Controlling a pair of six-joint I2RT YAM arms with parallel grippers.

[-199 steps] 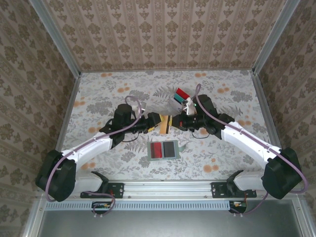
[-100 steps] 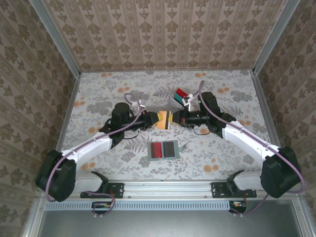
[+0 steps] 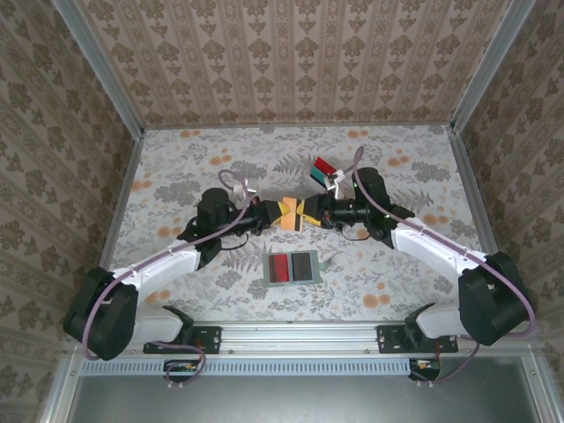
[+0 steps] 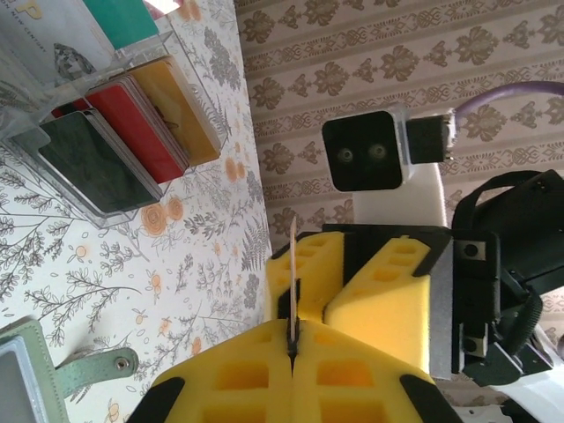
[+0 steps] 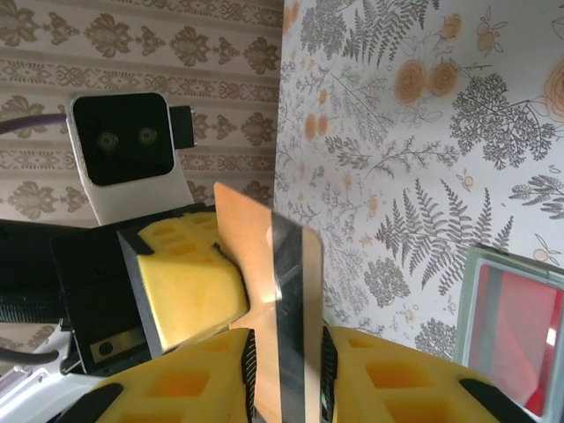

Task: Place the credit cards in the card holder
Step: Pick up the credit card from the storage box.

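Above the middle of the table my two grippers meet tip to tip around one orange credit card [image 3: 292,214] with a dark stripe. My left gripper [image 3: 284,213] is shut on it; in the left wrist view the card [image 4: 292,264] stands edge-on, pinched between the yellow pads at the left gripper [image 4: 293,339]. My right gripper [image 5: 286,352] is open, its jaws parted with the card [image 5: 256,247] standing loosely between them. The grey-green card holder [image 3: 269,269] lies open near the front edge, with a red card [image 3: 279,268] and a black card [image 3: 304,265] in its pockets.
A clear slotted rack [image 3: 322,172] with red and teal cards stands behind the right gripper; in the left wrist view the rack [image 4: 115,132] holds yellow, red and dark green cards. The holder's strap tab [image 4: 92,366] points to the right.
My left gripper has shut on the orange card. My right gripper, shut on it before, has parted its jaws. Both grippers have shifted slightly toward the back.
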